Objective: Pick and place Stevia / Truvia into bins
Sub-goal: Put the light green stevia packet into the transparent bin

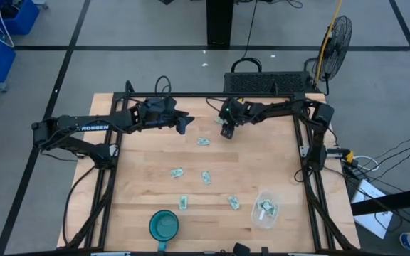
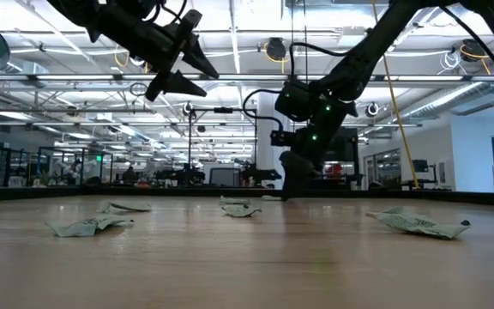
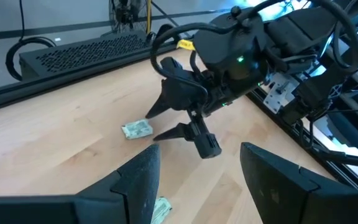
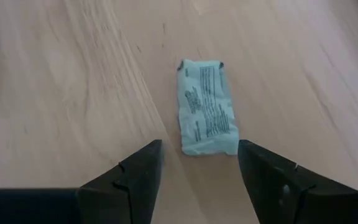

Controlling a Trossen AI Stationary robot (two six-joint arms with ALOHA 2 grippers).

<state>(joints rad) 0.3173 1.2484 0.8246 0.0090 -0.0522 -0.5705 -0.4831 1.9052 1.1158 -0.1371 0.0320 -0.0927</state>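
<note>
Several pale green and white sachets lie flat on the wooden table: one at the far middle (image 1: 203, 141), others at mid table (image 1: 177, 172) (image 1: 206, 178) and nearer the front (image 1: 183, 203) (image 1: 233, 203). The clear tub (image 1: 265, 210) at the front right holds a few sachets. My right gripper (image 1: 226, 130) is open, low over the table beside the far-middle sachet (image 4: 206, 107), which lies just ahead of its fingertips (image 4: 197, 162). My left gripper (image 1: 181, 122) is open and empty, held high at the far left (image 2: 178, 64).
A teal round bowl (image 1: 164, 225) stands at the front edge, left of the tub. A black perforated box (image 1: 265, 83) sits behind the table's far edge. Black frame rails (image 1: 306, 153) run along the table's sides. Bare wood lies between the sachets.
</note>
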